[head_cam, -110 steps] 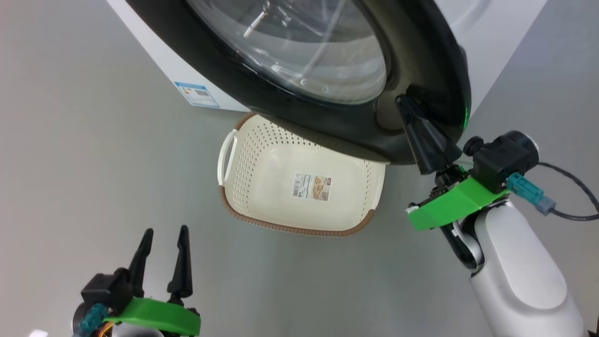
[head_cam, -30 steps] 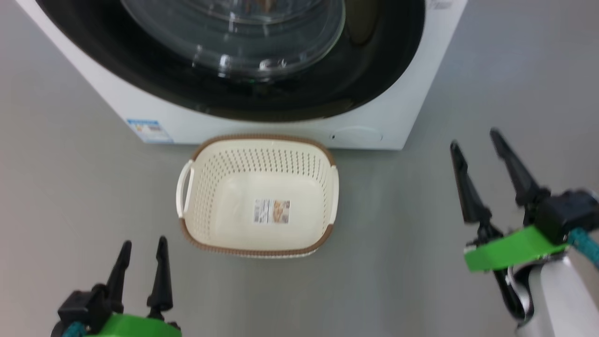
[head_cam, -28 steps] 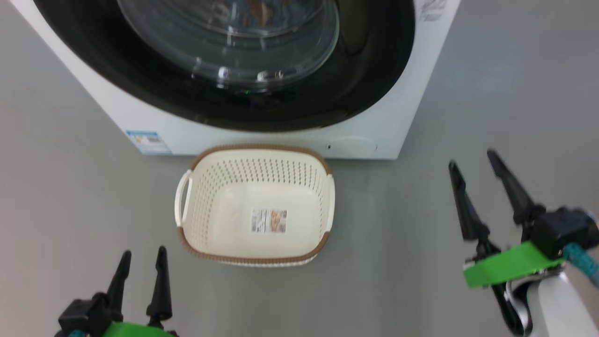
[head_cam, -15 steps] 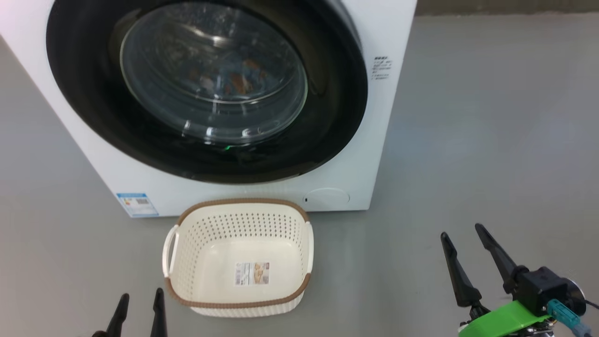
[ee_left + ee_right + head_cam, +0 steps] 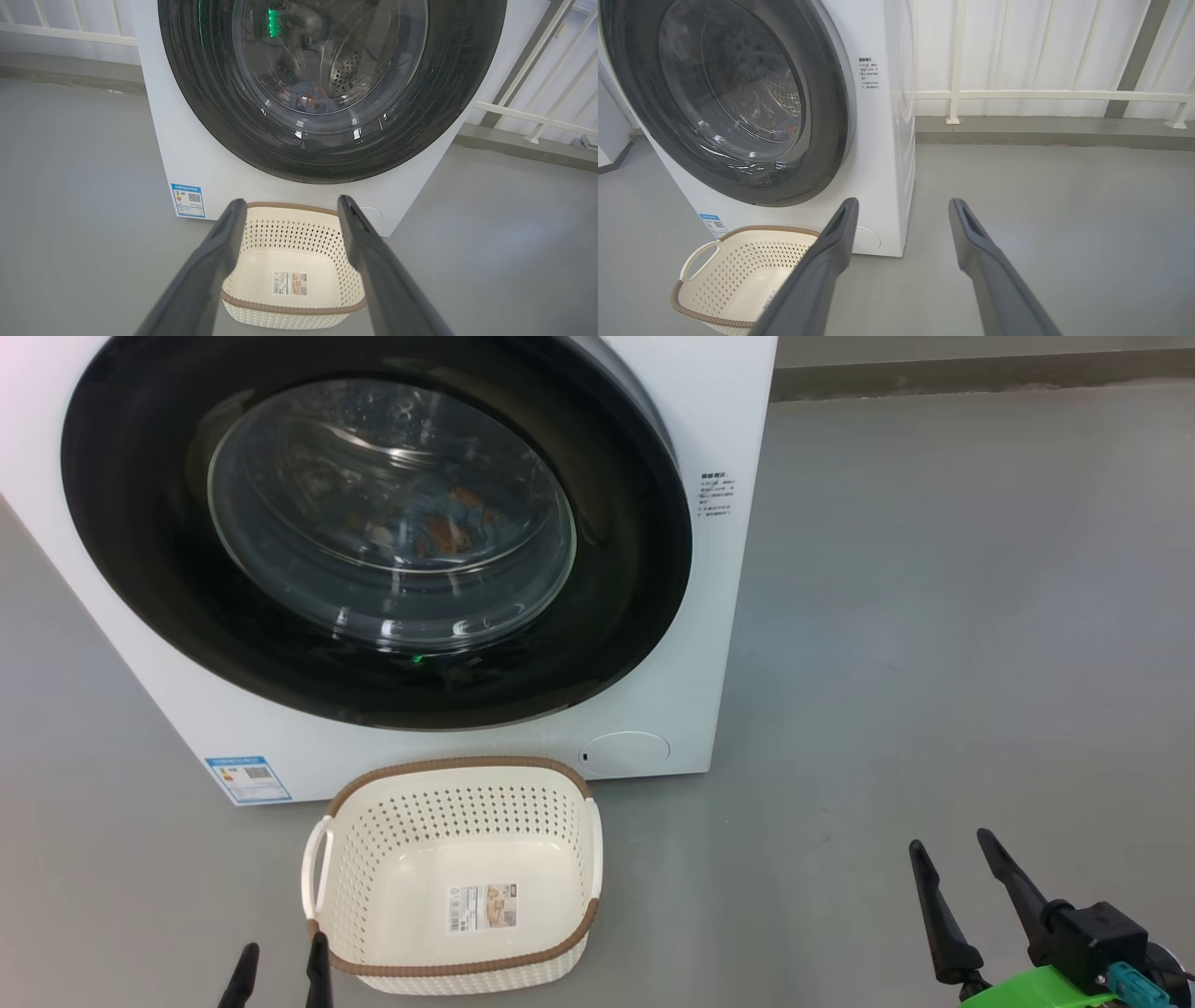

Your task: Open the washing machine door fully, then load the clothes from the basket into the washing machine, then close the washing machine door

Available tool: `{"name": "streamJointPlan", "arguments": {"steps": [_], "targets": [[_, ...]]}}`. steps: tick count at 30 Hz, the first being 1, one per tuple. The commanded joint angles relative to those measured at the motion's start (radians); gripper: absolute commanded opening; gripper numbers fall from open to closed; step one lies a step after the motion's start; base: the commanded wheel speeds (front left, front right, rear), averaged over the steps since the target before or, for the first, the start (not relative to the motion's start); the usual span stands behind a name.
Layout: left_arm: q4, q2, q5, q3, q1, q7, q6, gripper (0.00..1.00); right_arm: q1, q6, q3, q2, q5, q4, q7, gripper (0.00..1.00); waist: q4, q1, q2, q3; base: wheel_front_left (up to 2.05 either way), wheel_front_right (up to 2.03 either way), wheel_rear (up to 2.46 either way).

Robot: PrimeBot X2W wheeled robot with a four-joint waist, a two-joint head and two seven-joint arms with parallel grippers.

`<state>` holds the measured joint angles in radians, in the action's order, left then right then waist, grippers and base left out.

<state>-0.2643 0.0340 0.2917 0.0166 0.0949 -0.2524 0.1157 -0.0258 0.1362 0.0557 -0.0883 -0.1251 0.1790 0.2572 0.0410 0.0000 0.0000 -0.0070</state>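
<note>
Both left gripper (image 5: 285, 945) and right gripper (image 5: 951, 840) stood spread, empty; door (image 5: 140, 569) shut, basket (image 5: 457, 763) empty; closing judged done, withdrawal next.

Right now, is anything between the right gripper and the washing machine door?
Nothing visible. Bare floor lies between the open right gripper and the shut washing machine door. The empty basket stands on the floor below the door, off to the gripper's left, not in its line.
</note>
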Motion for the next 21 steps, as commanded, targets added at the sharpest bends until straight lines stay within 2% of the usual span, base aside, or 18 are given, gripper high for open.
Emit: {"name": "streamJointPlan", "arguments": {"steps": [1, 21], "targets": [[0.028, 0.016, -0.006, -0.03, -0.02, -0.009, -0.006, 1.0, 0.017, -0.006, -0.013, -0.005, 0.003, -0.018, 0.005, 1.0, 0.001, 0.0, 0.0, 0.001, 0.0, 0.0, 0.0], [0.015, 0.016, -0.02, -0.036, -0.028, -0.009, 0.003, 1.0, 0.05, -0.006, -0.03, -0.013, 0.002, -0.004, 0.005, 1.0, 0.033, 0.0, 0.0, 0.005, 0.0, 0.0, 0.0]]}}
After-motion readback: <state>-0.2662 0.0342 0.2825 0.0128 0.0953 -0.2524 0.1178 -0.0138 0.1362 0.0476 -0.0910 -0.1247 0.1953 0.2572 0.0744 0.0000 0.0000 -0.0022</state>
